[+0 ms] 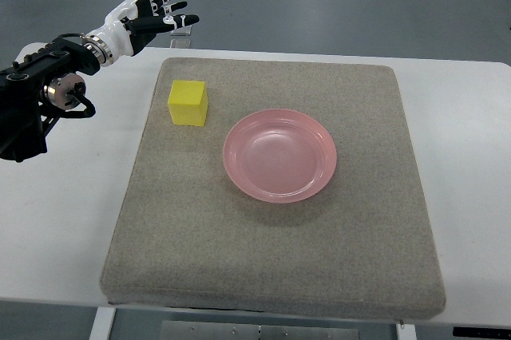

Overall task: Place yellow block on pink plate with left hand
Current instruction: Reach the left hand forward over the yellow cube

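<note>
A yellow block (188, 103) sits on the grey felt mat (271, 260), near its far left corner. To its right, near the mat's middle, lies an empty pink plate (279, 155). My left hand (164, 9) hovers above the far left of the table, beyond the mat's far edge and up-left of the block. Its fingers are spread and hold nothing. The arm enters from the left edge. No right arm shows.
The mat lies on a white table (64, 212). A small clear stand (182, 33) sits at the table's far edge, just under the left hand. Grey floor lies beyond the table.
</note>
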Robot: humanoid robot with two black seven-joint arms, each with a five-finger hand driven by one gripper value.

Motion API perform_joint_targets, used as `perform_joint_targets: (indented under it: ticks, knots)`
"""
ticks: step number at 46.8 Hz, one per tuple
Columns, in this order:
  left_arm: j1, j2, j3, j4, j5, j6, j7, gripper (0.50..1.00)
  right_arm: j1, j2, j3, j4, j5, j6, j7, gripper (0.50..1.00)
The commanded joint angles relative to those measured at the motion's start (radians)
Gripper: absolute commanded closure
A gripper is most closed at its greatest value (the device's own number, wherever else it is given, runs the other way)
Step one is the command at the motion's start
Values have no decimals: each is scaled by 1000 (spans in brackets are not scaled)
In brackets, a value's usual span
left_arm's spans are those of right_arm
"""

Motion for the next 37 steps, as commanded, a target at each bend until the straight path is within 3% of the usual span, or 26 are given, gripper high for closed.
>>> perform_joint_targets:
  ticks: [1, 12, 22, 37]
  knots:
    - [-44, 35, 88, -36, 28, 0, 0, 510, 0, 0, 0, 0, 0, 1, 0, 576]
    - [-127, 75, 207, -86, 264, -43, 0, 510, 0, 0, 0, 0, 0, 1, 0, 576]
    - [-157, 83, 203, -89, 615, -43, -1, 510, 0, 0, 0, 0, 0, 1, 0, 576]
    - [-193, 90, 207, -126, 865, -32, -12, 512, 0, 0, 0, 0, 0, -1, 0, 576]
